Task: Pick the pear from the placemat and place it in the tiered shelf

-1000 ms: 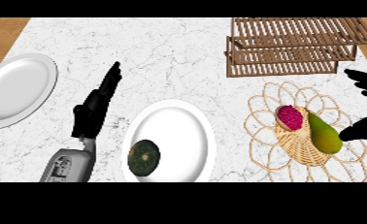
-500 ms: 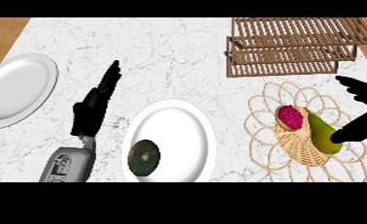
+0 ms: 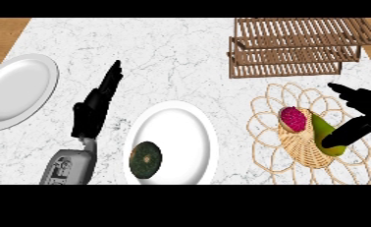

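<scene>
Pear (image 3: 322, 128) is noted on the placemat (image 3: 299, 148) at 4 o'clock, tiered shelf (image 3: 290, 49) at 1 o'clock. Right hand (image 3: 355, 96) is spread apart, one finger overlapping the pear's side. Left hand (image 3: 94, 110) is rested open at 9 o'clock.

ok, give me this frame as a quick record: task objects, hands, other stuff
pear: lying on the placemat, beside a pink fruit
tiered shelf: behind the placemat, top right
right hand: open at the right edge, fingers and thumb either side of the pear
left hand: open, fingers straight, resting left of the centre plate
centre plate: holds a dark green round item
second plate: left edge
</scene>
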